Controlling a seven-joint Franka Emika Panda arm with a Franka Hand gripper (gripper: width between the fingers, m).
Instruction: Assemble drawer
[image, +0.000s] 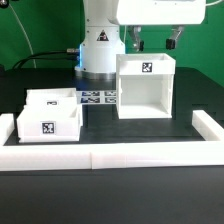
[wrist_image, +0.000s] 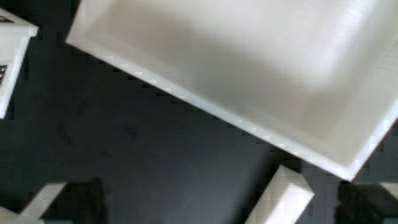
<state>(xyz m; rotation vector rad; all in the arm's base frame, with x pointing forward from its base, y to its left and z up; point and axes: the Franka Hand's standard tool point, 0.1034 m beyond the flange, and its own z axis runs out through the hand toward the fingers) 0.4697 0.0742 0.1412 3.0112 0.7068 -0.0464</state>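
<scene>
The tall white box housing stands on the black table right of centre in the exterior view, with a square tag on its top. Two shallow white trays sit one behind the other at the exterior view's left, the nearer one showing a tag on its front. My gripper hangs just above the housing's back edge, jaws apart and empty. In the wrist view the housing fills the upper right as a tilted white box. My gripper is open, touching nothing.
The marker board lies flat between the trays and the housing, in front of the robot base. Long low white rails edge the table's front and both sides. A white edge shows at the wrist view's border.
</scene>
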